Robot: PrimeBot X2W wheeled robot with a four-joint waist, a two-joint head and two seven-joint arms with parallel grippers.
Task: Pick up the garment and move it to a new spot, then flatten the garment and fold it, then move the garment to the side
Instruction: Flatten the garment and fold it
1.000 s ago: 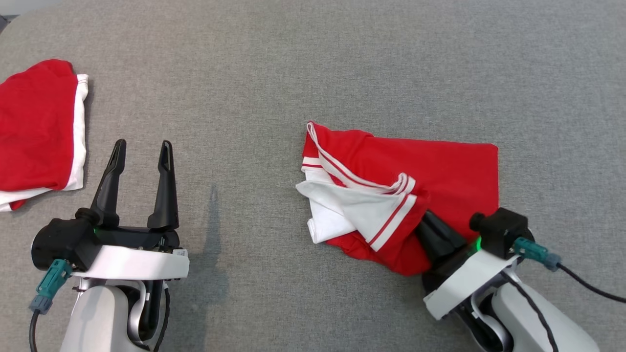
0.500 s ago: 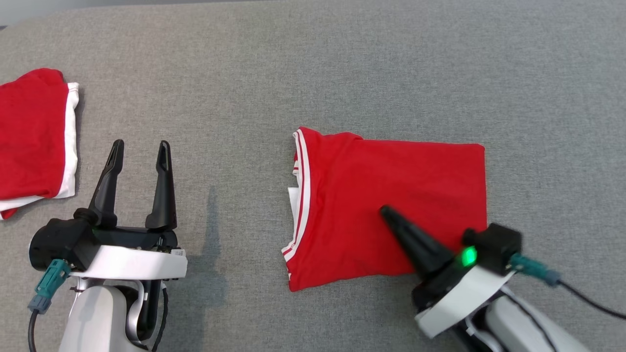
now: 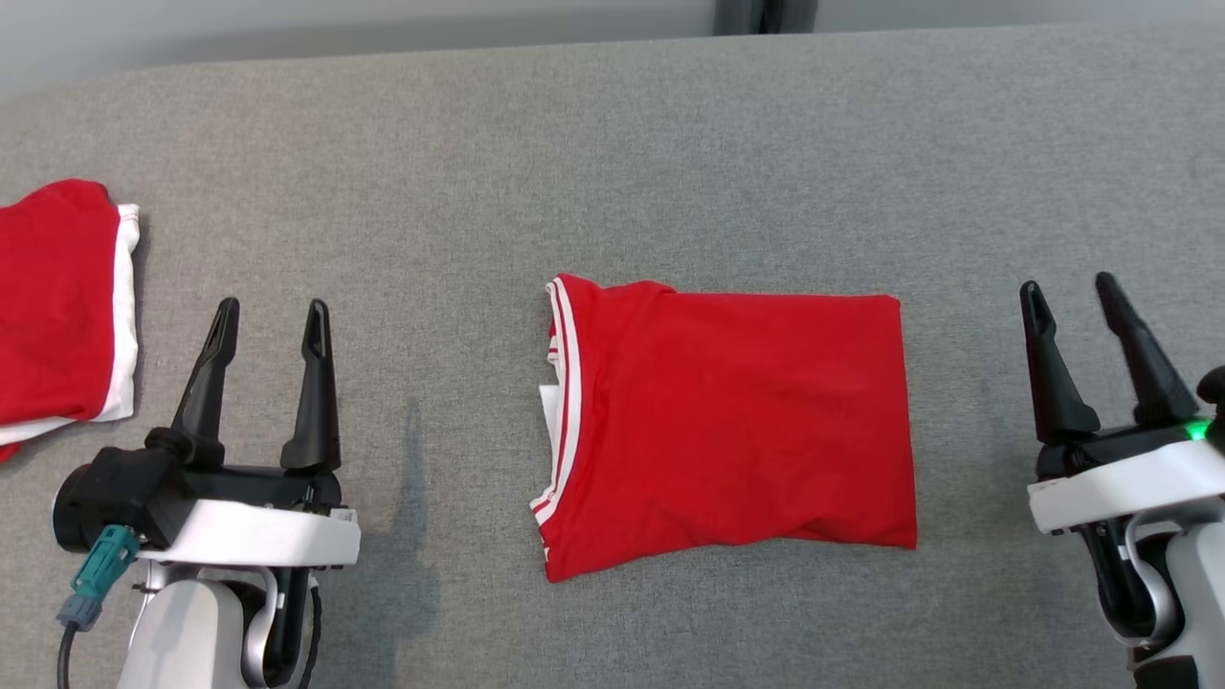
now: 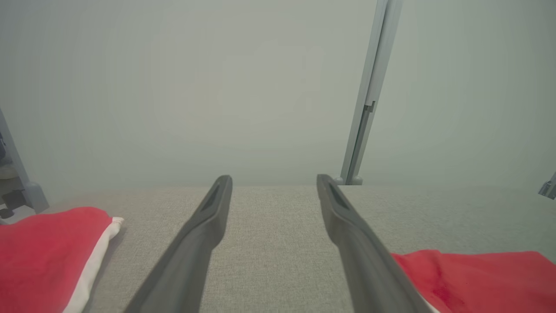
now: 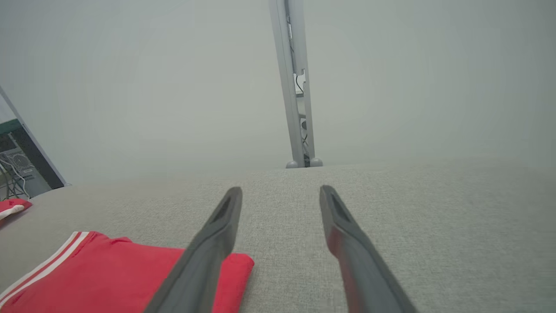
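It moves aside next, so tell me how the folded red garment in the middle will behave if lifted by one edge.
Probably floppy: the folded red garment lies in thin soft layers, so lifted by one edge it likely sags and unfolds. Pushed, it may bunch on the textured grey surface.

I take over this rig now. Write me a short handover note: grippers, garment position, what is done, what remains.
Left gripper: open, empty, left of the garment.
Right gripper: open, empty, right of it.
Garment: folded red rectangle, flat mid grey surface, touching neither gripper.
Second folded garment: far left.
Done: flattening and folding, apparently.
Left: move the garment to the side.
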